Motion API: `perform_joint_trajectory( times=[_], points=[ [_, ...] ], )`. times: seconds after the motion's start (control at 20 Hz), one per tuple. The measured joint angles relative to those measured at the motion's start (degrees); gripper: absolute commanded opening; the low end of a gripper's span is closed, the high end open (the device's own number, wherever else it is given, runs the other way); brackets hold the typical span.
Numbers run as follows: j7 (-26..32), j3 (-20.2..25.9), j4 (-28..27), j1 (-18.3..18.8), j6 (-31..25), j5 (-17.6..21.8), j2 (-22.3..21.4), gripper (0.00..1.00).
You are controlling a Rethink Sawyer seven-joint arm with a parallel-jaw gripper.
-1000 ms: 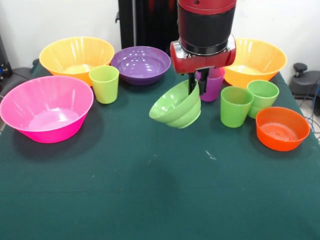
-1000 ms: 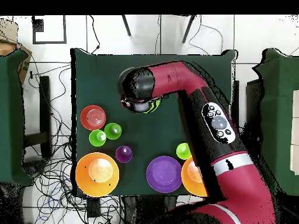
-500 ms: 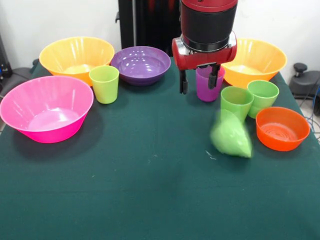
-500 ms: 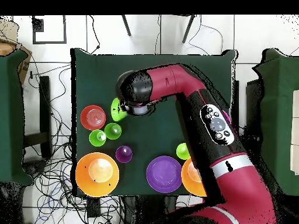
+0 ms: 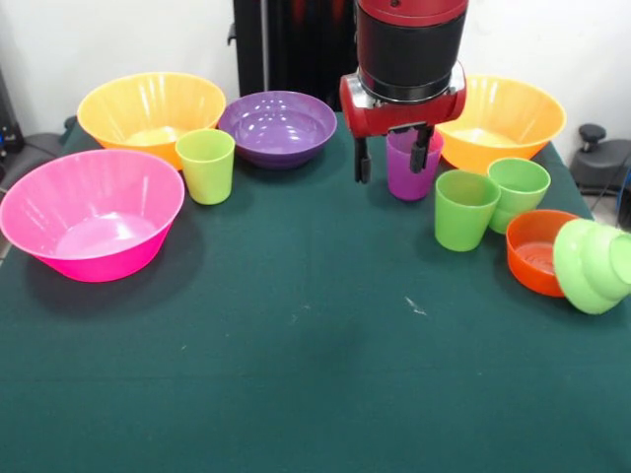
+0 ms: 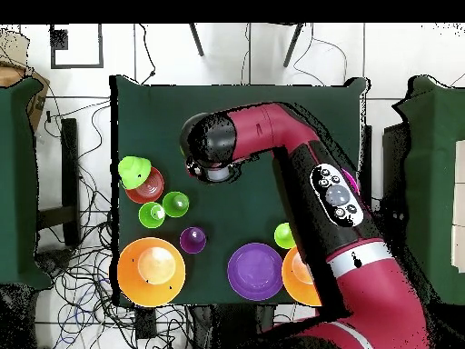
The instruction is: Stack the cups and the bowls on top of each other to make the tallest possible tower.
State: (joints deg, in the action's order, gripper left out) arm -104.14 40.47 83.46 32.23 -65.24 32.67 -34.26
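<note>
My gripper (image 5: 391, 158) hangs open and empty above the table's far middle, just in front of the translucent purple cup (image 5: 412, 168). The small green bowl (image 5: 595, 264) lies tipped on its side at the table's right edge, against the small orange bowl (image 5: 540, 252). In the overhead view this green bowl (image 6: 134, 170) overlaps the orange bowl's (image 6: 149, 188) rim. Two green cups (image 5: 465, 209) (image 5: 519, 190) stand between the purple cup and the orange bowl. The yellow-green cup (image 5: 206, 165) and the purple bowl (image 5: 278, 126) stand apart at the far left. No tower shows.
The big pink bowl (image 5: 91, 212) sits at the left. One orange-yellow bowl (image 5: 151, 110) is at the far left, the other (image 5: 505, 118) at the far right behind the arm. The table's edge runs just right of the green bowl.
My gripper let go of the small green bowl and shifted slightly sideways. The bowl fell, rolled right across the table and now rests tipped against the small orange bowl at the edge.
</note>
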Motion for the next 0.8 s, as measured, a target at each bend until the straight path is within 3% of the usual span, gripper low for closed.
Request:
perform_joint_trajectory(
  times=[0.6, 0.8],
  points=[
    [0.00, -0.01, 1.00, 0.00, 0.08, -0.15, -0.16, 1.00],
    [-0.01, -0.23, 3.52, -0.86, 2.25, -0.72, -1.84, 1.00]
  ],
)
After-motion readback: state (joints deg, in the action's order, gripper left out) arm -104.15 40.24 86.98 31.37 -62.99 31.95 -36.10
